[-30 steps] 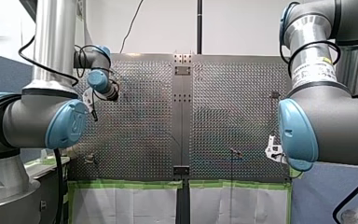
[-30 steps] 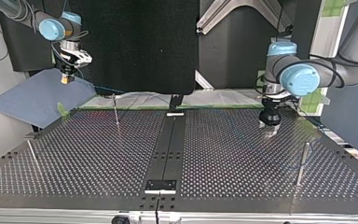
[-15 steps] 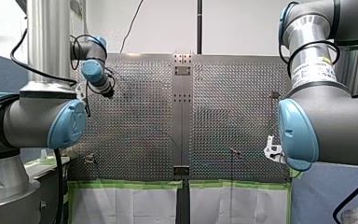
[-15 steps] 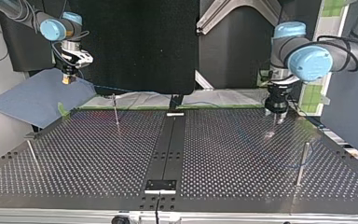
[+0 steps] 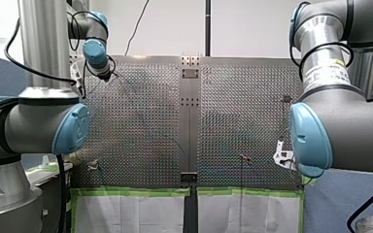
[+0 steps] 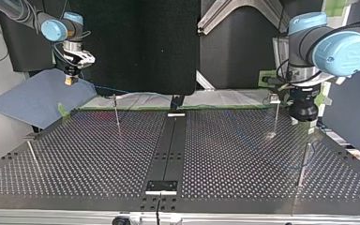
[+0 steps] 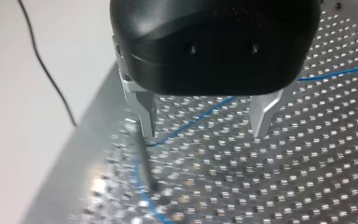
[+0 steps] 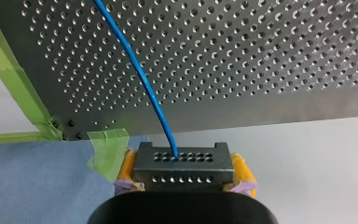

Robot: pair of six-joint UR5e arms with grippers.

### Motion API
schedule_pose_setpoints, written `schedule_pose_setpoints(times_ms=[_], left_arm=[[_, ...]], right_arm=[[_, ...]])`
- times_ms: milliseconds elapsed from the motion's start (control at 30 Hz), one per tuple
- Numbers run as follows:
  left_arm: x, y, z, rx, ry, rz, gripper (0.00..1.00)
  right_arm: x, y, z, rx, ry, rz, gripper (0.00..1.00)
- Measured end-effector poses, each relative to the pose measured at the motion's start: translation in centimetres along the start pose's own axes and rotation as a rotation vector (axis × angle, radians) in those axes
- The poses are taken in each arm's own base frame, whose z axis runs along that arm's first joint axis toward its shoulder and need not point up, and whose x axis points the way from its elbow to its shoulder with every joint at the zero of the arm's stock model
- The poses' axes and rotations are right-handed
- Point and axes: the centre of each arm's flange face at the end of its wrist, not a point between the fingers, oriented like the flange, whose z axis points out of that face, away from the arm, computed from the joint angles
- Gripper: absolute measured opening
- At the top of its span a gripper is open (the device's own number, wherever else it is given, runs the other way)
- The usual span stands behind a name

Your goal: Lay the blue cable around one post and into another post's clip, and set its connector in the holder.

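Perforated counter (image 6: pixel 98 150). At the top view's upper left, the connector (image 8: pixel 182 169) is clamped in the right hand (image 6: pixel 69 80), presumably to lift the cable (image 8: pixel 140 74) for routing. The left hand (image 7: pixel 204 130), spread and empty, is poised above the cable beside a post (image 7: pixel 145 161).

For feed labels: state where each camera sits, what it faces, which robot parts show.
Front view: behind, above the shoulders, facing over the perforated table; my left arm and my right arm frame it.
Top view: across the table, facing the arms; my right hand at its left, my left hand at its right.
Left wrist view: on my left wrist, facing the table; hand open.
Right wrist view: on my right wrist; hand clamps the connector.
Both wrist views show the blue cable.
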Motion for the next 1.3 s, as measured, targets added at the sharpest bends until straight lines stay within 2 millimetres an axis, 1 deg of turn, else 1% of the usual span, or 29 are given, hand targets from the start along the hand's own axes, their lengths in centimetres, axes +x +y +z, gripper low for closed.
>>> schedule_pose_setpoints(times_ms=[267,367,500,567,667,1033,1133,1300], left_arm=[[-4.4,-1.0,-2.1,-0.031,-0.072,0.049,1.00],[-6.3,-1.5,-3.2,-0.040,-0.102,0.071,1.00],[-8.8,-2.8,-5.2,-0.011,-0.131,0.103,1.00],[-9.5,-3.2,-5.9,-0.001,-0.137,0.119,1.00],[-9.4,-3.6,-6.1,-0.002,-0.112,0.148,1.00],[-5.6,-3.7,-5.0,-0.074,0.041,0.231,1.00],[-5.4,-3.5,-5.1,-0.092,0.064,0.241,1.00],[-5.9,-3.4,-5.5,-0.106,0.085,0.248,1.00]], right_arm=[[0.0,-0.1,0.0,0.006,-0.003,0.001,0.00],[0.0,-0.2,0.0,0.007,-0.003,0.001,0.00],[-0.1,-0.3,-0.1,0.009,-0.003,0.001,0.00],[-0.1,-0.3,-0.1,0.009,-0.003,0.001,0.00],[-0.1,-0.3,-0.1,0.009,-0.003,0.001,0.00],[-0.1,-0.6,-0.1,0.014,-0.004,0.000,0.00],[-0.1,-0.7,-0.1,0.016,-0.004,0.000,0.00],[-0.1,-0.8,-0.1,0.018,-0.005,0.000,0.00]])
